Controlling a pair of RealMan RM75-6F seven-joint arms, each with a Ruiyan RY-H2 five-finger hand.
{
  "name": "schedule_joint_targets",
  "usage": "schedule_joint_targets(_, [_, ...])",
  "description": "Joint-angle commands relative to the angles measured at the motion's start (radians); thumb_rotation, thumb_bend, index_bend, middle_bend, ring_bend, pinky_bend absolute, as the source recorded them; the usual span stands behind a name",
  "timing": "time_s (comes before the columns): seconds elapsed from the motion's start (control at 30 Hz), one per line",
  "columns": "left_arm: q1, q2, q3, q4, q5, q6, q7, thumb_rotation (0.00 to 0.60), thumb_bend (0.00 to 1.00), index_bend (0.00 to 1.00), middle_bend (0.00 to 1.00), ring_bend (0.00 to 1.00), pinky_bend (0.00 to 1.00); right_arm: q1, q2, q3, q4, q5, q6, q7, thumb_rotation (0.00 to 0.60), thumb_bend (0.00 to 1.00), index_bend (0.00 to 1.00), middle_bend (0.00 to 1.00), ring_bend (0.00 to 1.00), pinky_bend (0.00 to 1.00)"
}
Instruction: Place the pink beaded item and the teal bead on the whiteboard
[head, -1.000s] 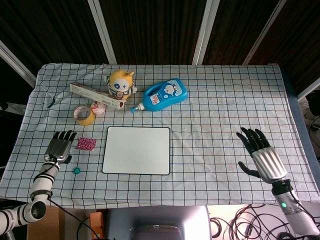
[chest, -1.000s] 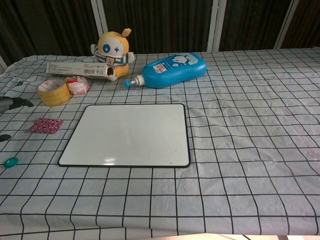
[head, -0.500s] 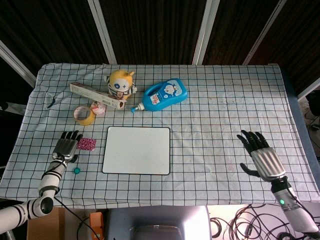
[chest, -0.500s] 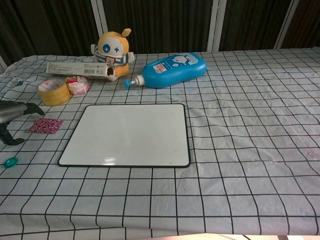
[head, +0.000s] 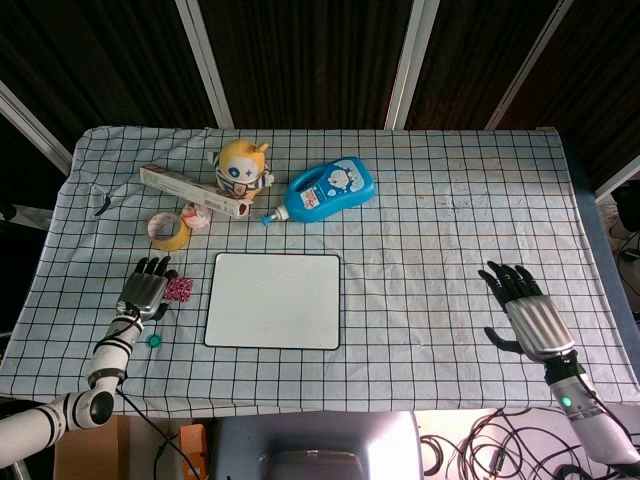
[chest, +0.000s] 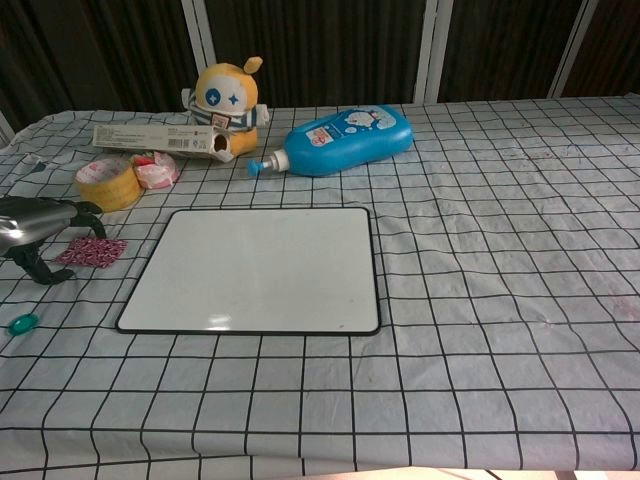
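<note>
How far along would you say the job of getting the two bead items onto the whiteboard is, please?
Nothing is done yet: the whiteboard carries nothing. In hand: the left hand hovers over the pink beaded item, fingers apart, not gripping it. Left: lift that item onto the board, then the teal bead, which lies on the cloth. The right hand is open, far off.

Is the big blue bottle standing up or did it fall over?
Lying down. The blue bottle rests on its side on the checked cloth, nozzle pointing toward the left.
</note>
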Motion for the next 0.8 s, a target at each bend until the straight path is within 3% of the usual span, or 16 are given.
schedule_joint_targets(0.03, [0.001, -0.008, -0.002, 0.012, 0.015, 0.005, -0.009, 0.600, 0.36, 0.33, 0.00, 0.00, 0.00, -0.001, 0.002, 0.001, 0.002, 0.001, -0.001, 0.004, 0.600, 0.24, 0.00, 0.00, 0.00, 0.00])
schedule_joint_targets(0.43, [0.014, -0.013, -0.010, 0.015, 0.080, 0.036, -0.045, 0.600, 0.36, 0.52, 0.00, 0.00, 0.01, -0.005, 0.004, 0.004, 0.007, 0.004, -0.006, 0.013, 0.600, 0.24, 0.00, 0.00, 0.00, 0.00])
schedule_joint_targets(0.8, [0.031, 0.038, -0.050, -0.094, 0.138, 0.100, -0.111, 0.600, 0.36, 0.51, 0.00, 0.00, 0.02, -0.005, 0.001, 0.004, 0.013, 0.004, -0.015, 0.019, 0.600, 0.24, 0.00, 0.00, 0.00, 0.00])
